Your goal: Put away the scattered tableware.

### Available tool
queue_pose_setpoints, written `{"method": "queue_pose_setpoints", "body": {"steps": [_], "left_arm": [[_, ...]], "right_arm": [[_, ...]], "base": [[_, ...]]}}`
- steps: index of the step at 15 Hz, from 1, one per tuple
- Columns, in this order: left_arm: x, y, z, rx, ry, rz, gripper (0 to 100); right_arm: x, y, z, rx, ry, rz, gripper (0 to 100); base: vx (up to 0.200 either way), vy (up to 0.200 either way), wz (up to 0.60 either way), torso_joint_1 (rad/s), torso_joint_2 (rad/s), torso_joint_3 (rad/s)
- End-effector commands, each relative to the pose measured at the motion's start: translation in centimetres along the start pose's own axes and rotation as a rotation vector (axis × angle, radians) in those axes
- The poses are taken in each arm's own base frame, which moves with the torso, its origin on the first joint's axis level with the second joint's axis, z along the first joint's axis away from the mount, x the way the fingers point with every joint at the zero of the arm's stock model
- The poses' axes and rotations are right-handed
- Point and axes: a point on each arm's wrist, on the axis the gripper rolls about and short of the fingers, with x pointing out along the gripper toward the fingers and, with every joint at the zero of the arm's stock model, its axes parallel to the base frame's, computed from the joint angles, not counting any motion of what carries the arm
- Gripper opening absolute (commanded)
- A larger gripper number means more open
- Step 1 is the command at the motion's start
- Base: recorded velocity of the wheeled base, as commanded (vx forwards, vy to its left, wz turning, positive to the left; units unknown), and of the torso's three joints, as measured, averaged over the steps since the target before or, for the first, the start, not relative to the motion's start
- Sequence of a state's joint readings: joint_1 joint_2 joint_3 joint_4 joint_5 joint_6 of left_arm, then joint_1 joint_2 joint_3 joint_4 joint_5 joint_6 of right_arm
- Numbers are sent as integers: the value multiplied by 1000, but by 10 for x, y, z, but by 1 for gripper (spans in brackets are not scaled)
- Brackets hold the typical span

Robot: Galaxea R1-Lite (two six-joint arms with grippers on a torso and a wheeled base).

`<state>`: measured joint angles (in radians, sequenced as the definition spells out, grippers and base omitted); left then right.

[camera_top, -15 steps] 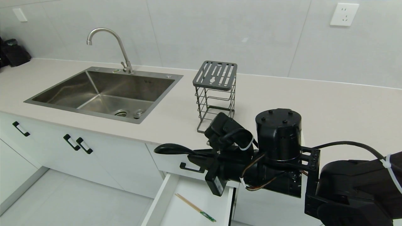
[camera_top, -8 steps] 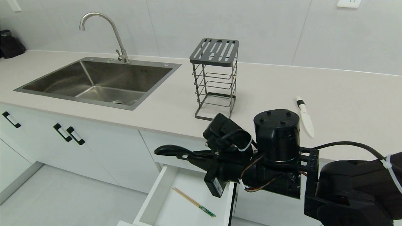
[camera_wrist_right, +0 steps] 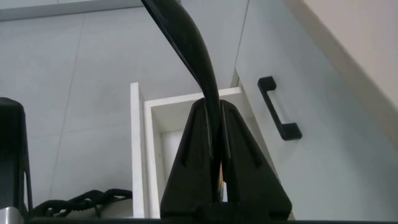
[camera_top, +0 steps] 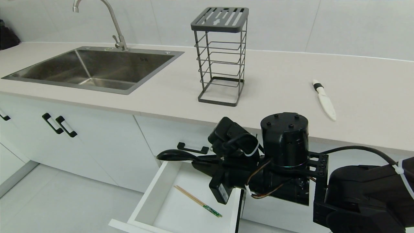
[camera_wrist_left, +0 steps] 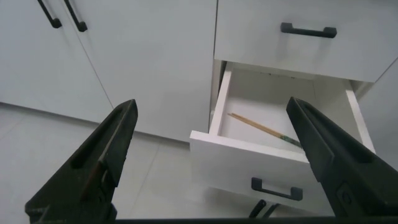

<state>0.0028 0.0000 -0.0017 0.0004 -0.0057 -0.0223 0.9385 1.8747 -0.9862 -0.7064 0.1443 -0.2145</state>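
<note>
So the right gripper has its jaws clamped tight on the handle of a black spoon. The spoon sticks out roughly level toward the robot's left, in front of the cabinets and below the tabletop edge. It's up in the air above the open white drawer, not touching it.

A pair of wooden chopsticks with greenish tips lies slantwise on the floor of that drawer. The two sticks are right beside each other.

The left gripper has its jaws spread wide, and it sits out in front of the cabinets with the drawer lower down past it.

Up on the tabletop there's a white knife with a black band lying flat, well off to the right of a dark wire rack. The rack stands upright between the knife and the steel sink, and the faucet is at the sink's far edge.
</note>
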Motion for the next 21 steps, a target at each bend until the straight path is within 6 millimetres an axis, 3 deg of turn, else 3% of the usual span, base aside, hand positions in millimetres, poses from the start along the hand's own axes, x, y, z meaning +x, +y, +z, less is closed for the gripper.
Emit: {"method": "queue_pose_setpoints", "body": {"steps": [1, 10, 15, 18, 21], "left_arm": [[0, 0, 0, -1, 0, 0, 100], [0, 0, 0, -1, 0, 0, 100], [0, 0, 0, -1, 0, 0, 100], [0, 0, 0, -1, 0, 0, 100], [0, 0, 0, -1, 0, 0, 100]], "right_arm": [[0, 0, 1, -1, -3, 1, 0], [-8, 0, 8, -5, -14, 8, 0], [-42, -10, 35, -107, 154, 27, 0], [-26, -1, 23, -94, 169, -25, 0], [14, -4, 13, -92, 122, -96, 0]], "base": [[0, 0, 0, -251, 486, 217], [0, 0, 0, -254, 378, 148], [0, 0, 0, -81, 261, 94], [0, 0, 0, -6, 60, 24], [0, 0, 0, 0, 0, 0]]}}
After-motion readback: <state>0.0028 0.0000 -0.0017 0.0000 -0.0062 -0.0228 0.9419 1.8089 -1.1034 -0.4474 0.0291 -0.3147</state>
